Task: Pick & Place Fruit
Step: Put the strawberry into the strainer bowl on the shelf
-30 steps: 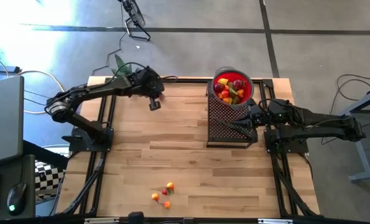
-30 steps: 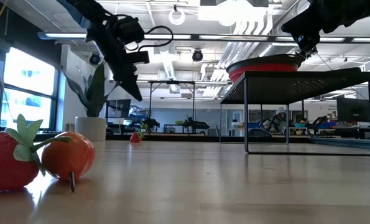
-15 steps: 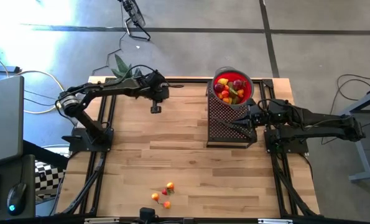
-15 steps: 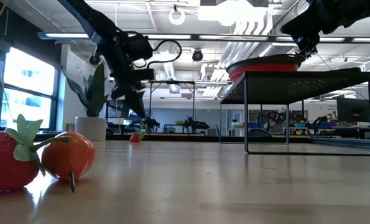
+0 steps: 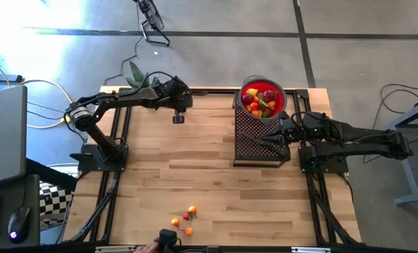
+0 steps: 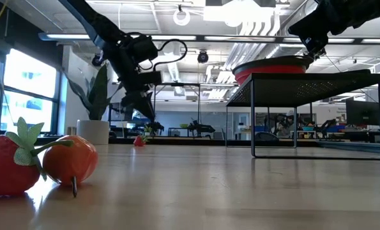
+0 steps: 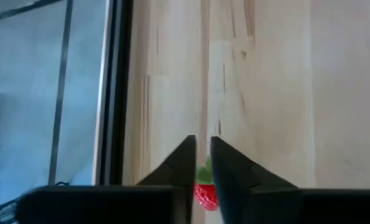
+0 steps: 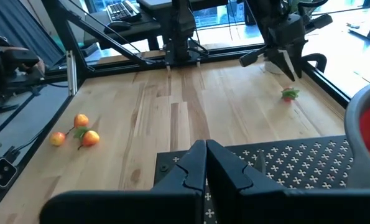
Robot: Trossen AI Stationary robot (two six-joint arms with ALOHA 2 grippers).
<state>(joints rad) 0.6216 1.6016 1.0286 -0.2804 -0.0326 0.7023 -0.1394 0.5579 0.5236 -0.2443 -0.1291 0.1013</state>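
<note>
A small red strawberry (image 7: 204, 191) lies on the wooden table (image 5: 194, 161) near its far edge, also visible in the right wrist view (image 8: 290, 94) and the low view (image 6: 139, 141). My left gripper (image 7: 202, 155) hangs just above the strawberry, pointing steeply down, its fingers a narrow gap apart and clear of it. A red bowl (image 5: 279, 102) full of fruit (image 5: 259, 100) stands on a black perforated stand (image 5: 254, 140). My right gripper (image 8: 205, 157) is shut above the stand's top, beside the bowl. Four more fruits (image 5: 184, 221) lie near the table's near edge.
A potted plant (image 5: 138, 74) stands just past the far-left corner. Black frame rails (image 5: 117, 140) run along the table's left and right sides. Bare wood lies between the stand and the near fruits (image 8: 79, 132).
My left gripper has come down toward the strawberry and shifted a little to the right. It has rolled about its own pointing line. My right gripper and the fruit have kept still.
</note>
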